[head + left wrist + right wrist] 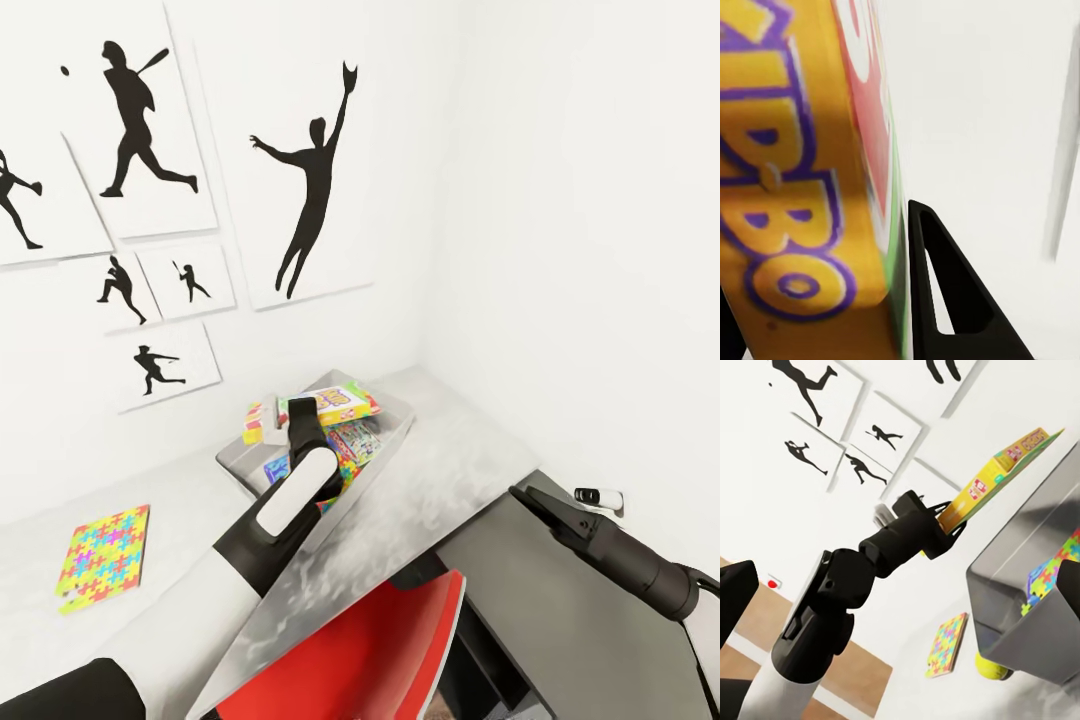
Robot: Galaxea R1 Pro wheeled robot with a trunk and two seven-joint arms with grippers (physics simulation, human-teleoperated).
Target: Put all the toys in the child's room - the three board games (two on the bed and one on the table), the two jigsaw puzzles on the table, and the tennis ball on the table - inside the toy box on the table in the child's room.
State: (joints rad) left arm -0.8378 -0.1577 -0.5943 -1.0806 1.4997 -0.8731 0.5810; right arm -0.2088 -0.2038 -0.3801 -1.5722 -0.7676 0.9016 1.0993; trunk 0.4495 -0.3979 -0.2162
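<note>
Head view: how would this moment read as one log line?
left end effector: holds SKIP BO box over toy box | jigsaw on table | tennis ball beside box

I see a red chair tucked in below the desk edge. A small white device sits by the right wall. In the right wrist view, a white socket with a red dot is low on the wall.

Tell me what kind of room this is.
Probably a child's bedroom or playroom corner. Black baseball-player silhouette pictures hang on the white wall, a multicoloured flat jigsaw puzzle lies on the light grey desk top, and a shallow grey toy box holds bright printed game boxes.
</note>
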